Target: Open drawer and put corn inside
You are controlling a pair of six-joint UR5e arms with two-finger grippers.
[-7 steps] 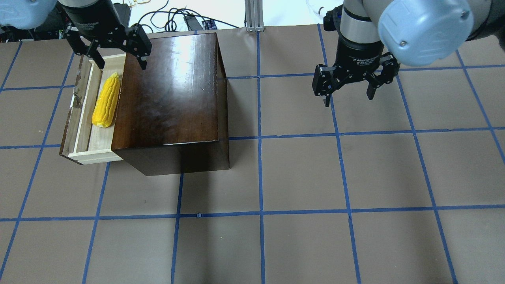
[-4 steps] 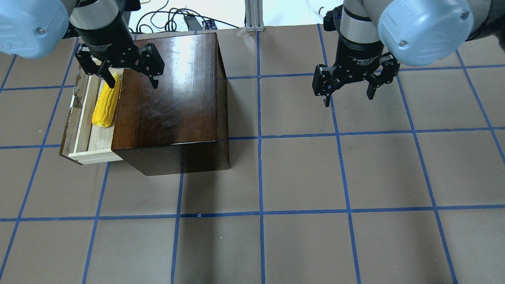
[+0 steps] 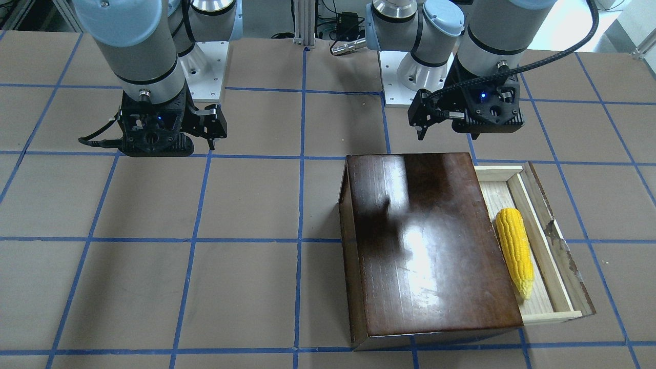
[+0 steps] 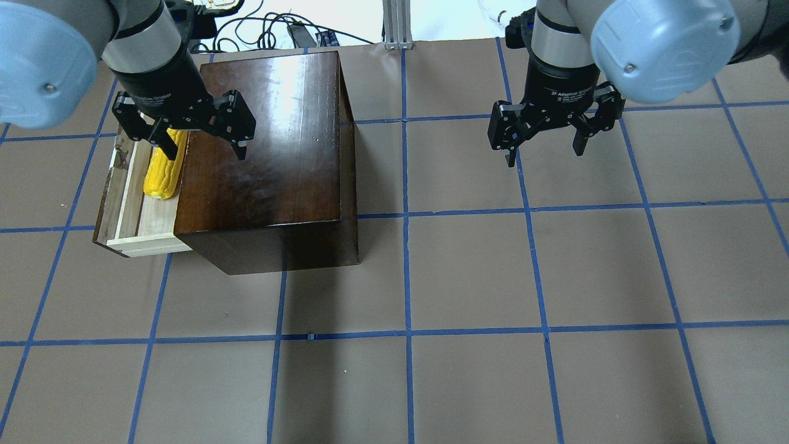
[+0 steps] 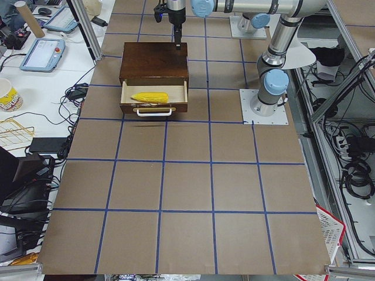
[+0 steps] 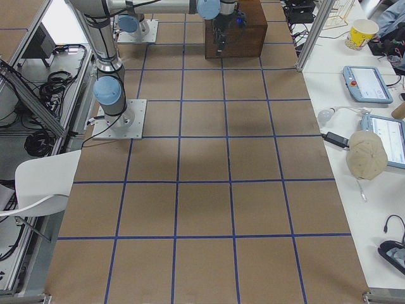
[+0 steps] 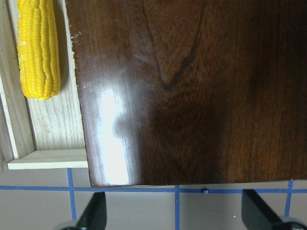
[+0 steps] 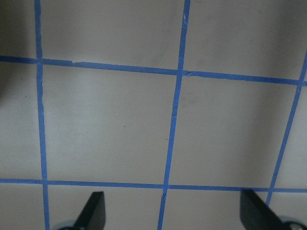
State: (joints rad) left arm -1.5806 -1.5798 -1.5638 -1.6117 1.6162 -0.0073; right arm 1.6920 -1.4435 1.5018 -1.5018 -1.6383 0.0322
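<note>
**Corn down in the open drawer, both grippers spread and empty**

The left gripper [image 4: 202, 143] is seen spread wide, and nothing is gripped between its fingers [image 7: 94, 215]. It is held above the glossy top of the box [image 3: 425, 241], toward the edge on the robot's side, and no contact with the wood can be made out. In the left wrist view only two dark fingertips are shown at the bottom, far apart, with the box top and a corner of the drawer laid out beneath them. In the overhead view one finger is drawn across the yellow of the corn. That is only a matter of sightline, since the front-facing view shows the gripper raised and set back from it.

Over on the other side, the right gripper [image 4: 543, 151] is likewise opened wide and left empty. It is hung over bare table [image 4: 468, 271], well apart from the box.

The drawer [image 3: 551, 315] is pulled out of the box on the robot's left. The corn [image 3: 515, 251] is laid flat on its pale floor, just beside the box's edge. Its long axis is run parallel to the chipped front panel [image 3: 566, 261], across the drawer's width. The paler, tapered tip is pointed away from the robot, toward the operators' side, and the blunt end is turned toward the robot.
</note>
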